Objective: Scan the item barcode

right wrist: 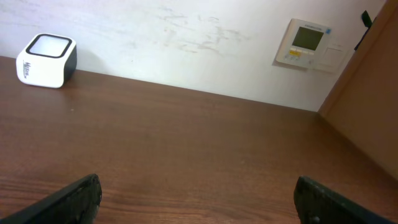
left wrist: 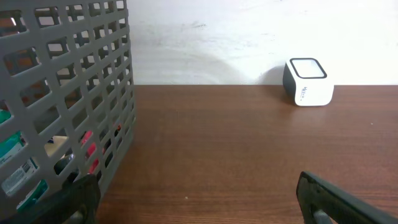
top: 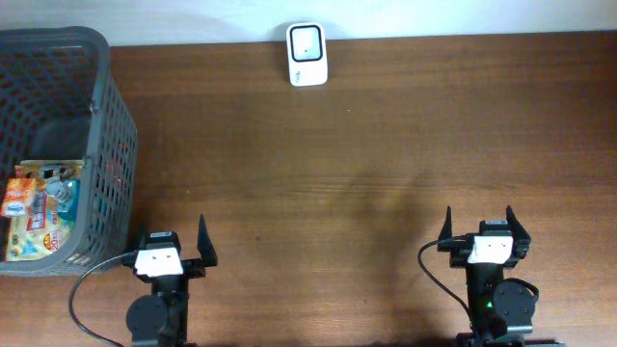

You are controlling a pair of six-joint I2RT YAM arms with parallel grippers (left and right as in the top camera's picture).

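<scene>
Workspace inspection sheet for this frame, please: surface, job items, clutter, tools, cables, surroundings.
Surface: brown wooden table.
Job's things: white scanner at the far edge; grey mesh basket at the left, holding colourful packets.
Clutter: nothing seen.
Tools: left tool and right tool both open and empty, at the near edge.
Cables: black cable beside the left arm, another beside the right.
Surroundings: white wall with a control panel.

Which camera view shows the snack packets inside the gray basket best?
The overhead view: it looks down into the basket and shows the packets uncovered. The left wrist view gives only coloured bits behind the basket's grid wall. The right wrist view misses them entirely.
</scene>
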